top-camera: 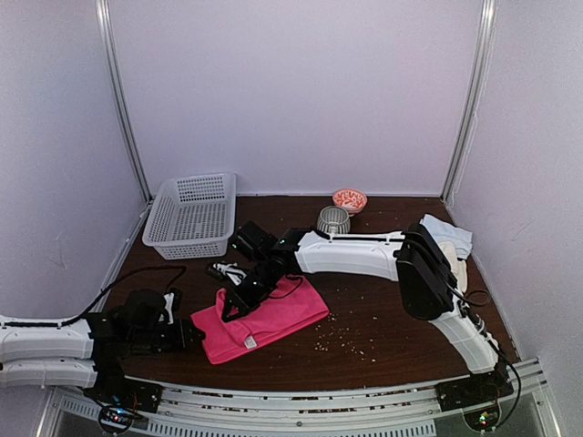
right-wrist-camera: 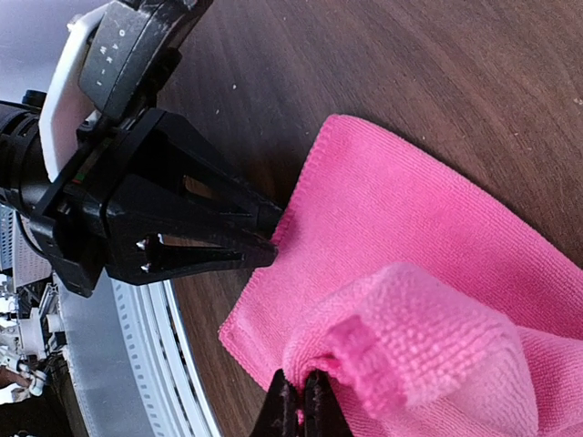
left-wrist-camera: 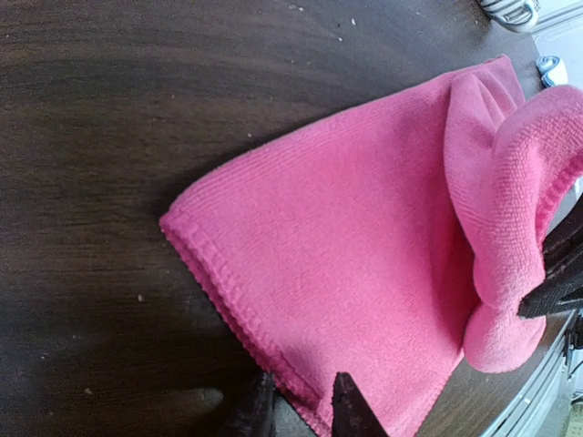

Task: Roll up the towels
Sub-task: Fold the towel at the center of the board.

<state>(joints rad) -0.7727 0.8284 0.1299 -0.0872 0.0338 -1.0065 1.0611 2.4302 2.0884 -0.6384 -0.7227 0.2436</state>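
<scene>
The bright pink towel point(top-camera: 269, 317) lies on the dark wooden table in front of the arms. My right gripper point(top-camera: 235, 305) reaches across to its left end and is shut on a lifted, curled-over fold of the towel point(right-wrist-camera: 428, 346), pinched between the fingertips point(right-wrist-camera: 301, 391). My left gripper point(top-camera: 193, 335) sits low at the towel's near left hem, and its narrow jaws point(left-wrist-camera: 301, 405) are part open around the hem point(left-wrist-camera: 228, 291). In the right wrist view the left gripper point(right-wrist-camera: 264, 228) touches the towel's edge. A pale blue-grey towel point(top-camera: 446, 235) and a cream one point(top-camera: 458, 266) lie at the right, behind the right arm.
A white plastic basket point(top-camera: 191, 216) stands at the back left. A ribbed metal cup point(top-camera: 333, 219) and a small pink bowl point(top-camera: 350, 199) stand at the back middle. Crumbs point(top-camera: 351, 337) lie scattered right of the pink towel. A metal rail point(top-camera: 301, 405) runs along the near edge.
</scene>
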